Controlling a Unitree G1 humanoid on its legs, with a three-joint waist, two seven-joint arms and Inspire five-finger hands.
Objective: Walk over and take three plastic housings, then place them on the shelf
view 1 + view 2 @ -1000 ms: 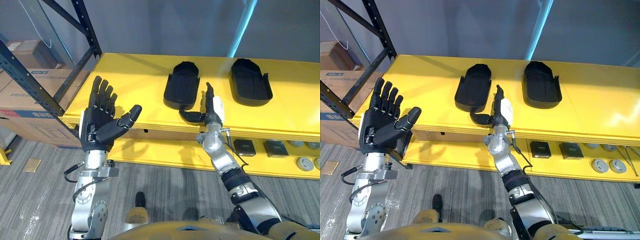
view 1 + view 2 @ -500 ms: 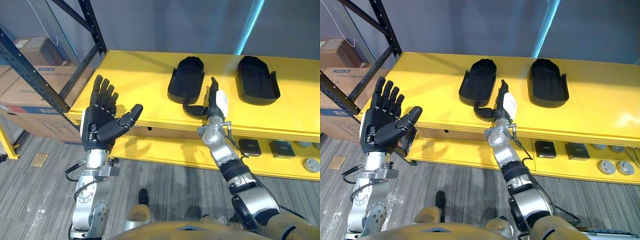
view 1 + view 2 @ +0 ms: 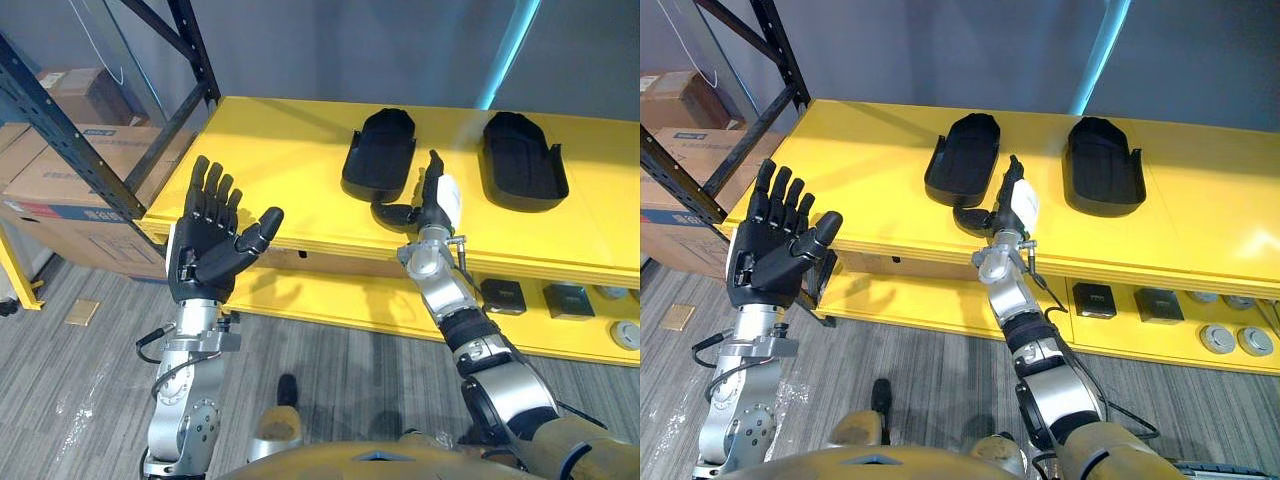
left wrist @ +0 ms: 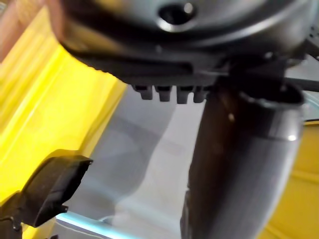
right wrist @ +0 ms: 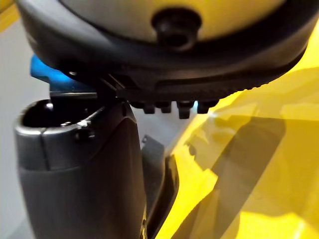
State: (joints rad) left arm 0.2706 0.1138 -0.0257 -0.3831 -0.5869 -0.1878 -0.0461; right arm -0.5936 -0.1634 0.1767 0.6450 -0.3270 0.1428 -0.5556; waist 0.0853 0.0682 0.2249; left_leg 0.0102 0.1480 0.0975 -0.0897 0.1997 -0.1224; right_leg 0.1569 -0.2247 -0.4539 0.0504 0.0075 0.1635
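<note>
Left eye view: your left hand is raised at the yellow table's near left corner, fingers wide, empty.

Right eye view: your right hand, fingers straight and empty, stands just near of the left black plastic housing. A second black plastic housing lies to its right.

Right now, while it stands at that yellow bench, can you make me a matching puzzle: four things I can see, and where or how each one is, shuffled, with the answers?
Things:
1. left hand
2. right hand
3. right housing
4. cardboard box

Places and states:
A. behind the dark rack, far left
B. open, close by the left housing's near end
C. open, raised, holding nothing, short of the yellow top
D. lying on the yellow top, away from both hands

Pairs: 1-C, 2-B, 3-D, 4-A.
</note>
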